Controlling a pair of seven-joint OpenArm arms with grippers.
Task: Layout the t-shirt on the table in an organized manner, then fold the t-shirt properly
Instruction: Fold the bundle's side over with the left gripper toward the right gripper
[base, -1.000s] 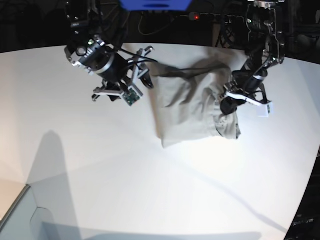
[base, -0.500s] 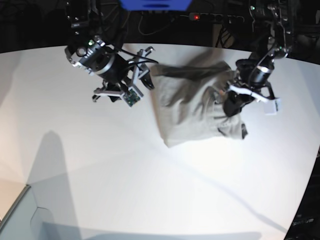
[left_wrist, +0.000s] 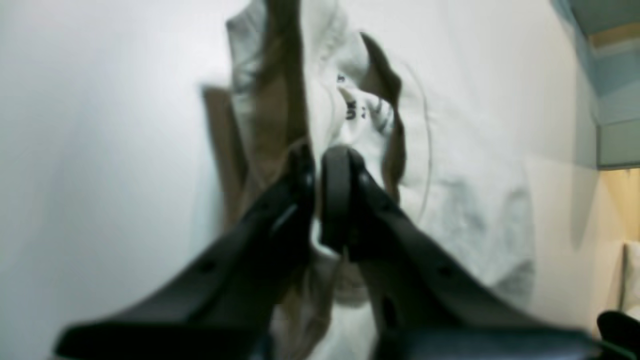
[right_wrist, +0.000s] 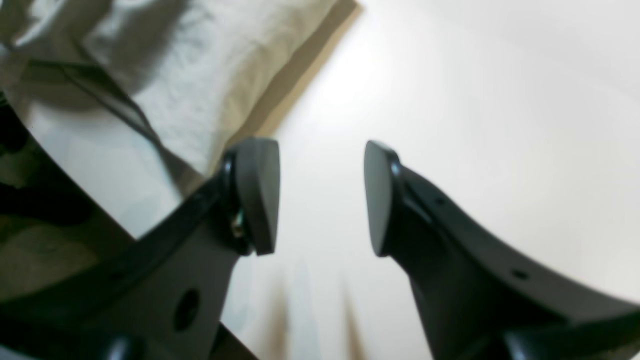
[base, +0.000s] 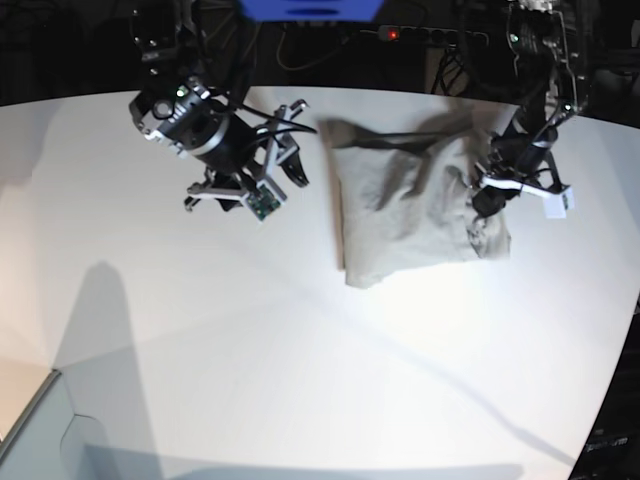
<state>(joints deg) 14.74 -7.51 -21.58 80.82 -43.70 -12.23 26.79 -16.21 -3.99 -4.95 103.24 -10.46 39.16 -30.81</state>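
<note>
1. Your left tool (left_wrist: 320, 197) is clamped on a raised ridge of the t-shirt (base: 400, 225), beside the collar marks (left_wrist: 351, 110); your right tool (right_wrist: 320, 197) stands apart, with nothing between its tips.
2. The cloth lies bunched by the robot-side edge of the worktop (base: 200, 345), left of its middle. I'd judge this as spreading, with folding still to come.
3. Draw the ridge out low and slowly; a quick pull could drag the whole bundle. Better to pin the loose end with the right tool, then open out the layers.
4. The surface is white and smooth, so expect cloth to slide. Its far edge curves; beyond one corner you see a greyish panel (base: 35, 440) and brown flooring (base: 20, 385).
</note>
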